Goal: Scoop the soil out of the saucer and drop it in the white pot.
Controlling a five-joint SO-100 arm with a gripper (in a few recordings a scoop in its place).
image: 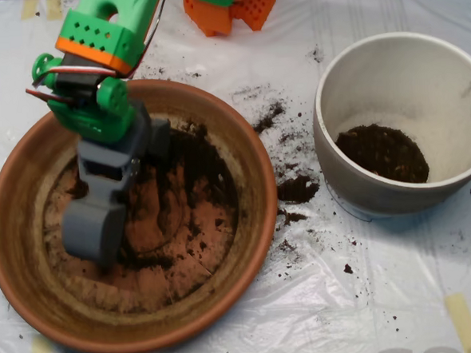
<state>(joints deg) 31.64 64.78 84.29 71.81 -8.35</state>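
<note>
Down in the left part of the terracotta saucer (pixel 246 224), the grey gripper (pixel 95 233) has its tip against the clay floor; whether its clamshell halves are parted or closed cannot be told from above, since the grey body hides the mouth. Around it the soil (pixel 199 167) lies mostly as a dark band along the upper right of the saucer floor, with a thin smear curving beside the gripper's tip and bare orange clay over much of the middle; more soil (pixel 382 153) already sits in the bottom of the white pot (pixel 330 151), which stands well apart to the right on the plastic-covered counter (pixel 372 312). Spilled crumbs (pixel 296 190) dot the counter between saucer and pot.

Judging by this, the step in hand is gathering a fresh load; the gripper would do well to sweep toward the thicker band at the upper right rather than bite at the thin smear, keeping its edge low along the clay; the load should be closed fully before lifting, and carried right over the pot's rim, since the scattered crumbs suggest soil falls short easily.
</note>
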